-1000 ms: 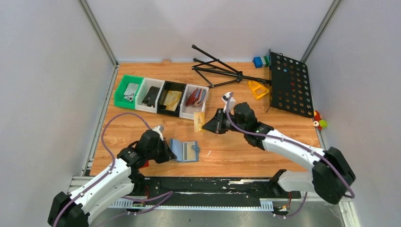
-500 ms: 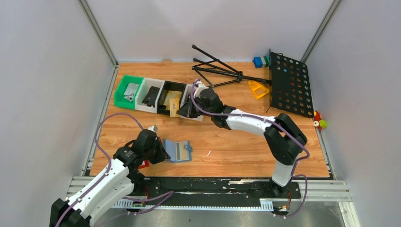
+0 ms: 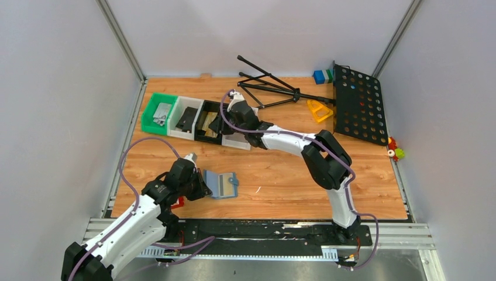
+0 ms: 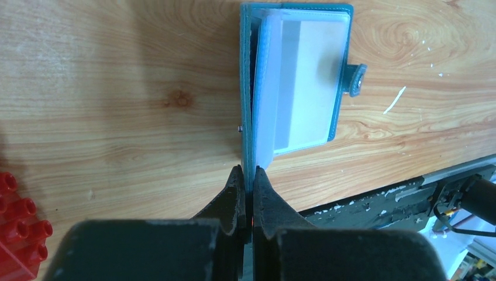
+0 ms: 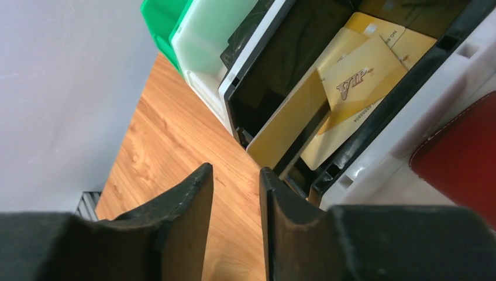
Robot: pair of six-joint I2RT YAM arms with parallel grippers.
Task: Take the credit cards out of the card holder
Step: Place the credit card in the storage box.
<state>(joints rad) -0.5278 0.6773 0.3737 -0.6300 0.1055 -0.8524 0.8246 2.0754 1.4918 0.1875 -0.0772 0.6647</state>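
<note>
Clamped the left gripper (image 4: 246, 175) tight on the near edge of the card holder (image 4: 266, 88), open on the table (image 4: 117, 88) close to the front rail. Hovered the right gripper (image 5: 235, 175) at the black bin (image 5: 275, 70), fingers parted and gripping nothing. Found a gold credit card (image 5: 289, 120) leaning on the bin's near wall just past the fingertips, over other gold cards (image 5: 362, 76)

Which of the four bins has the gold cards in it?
The black bin, third from the left in the top view. The gold cards lie in it, just ahead of the open right claw.
</note>
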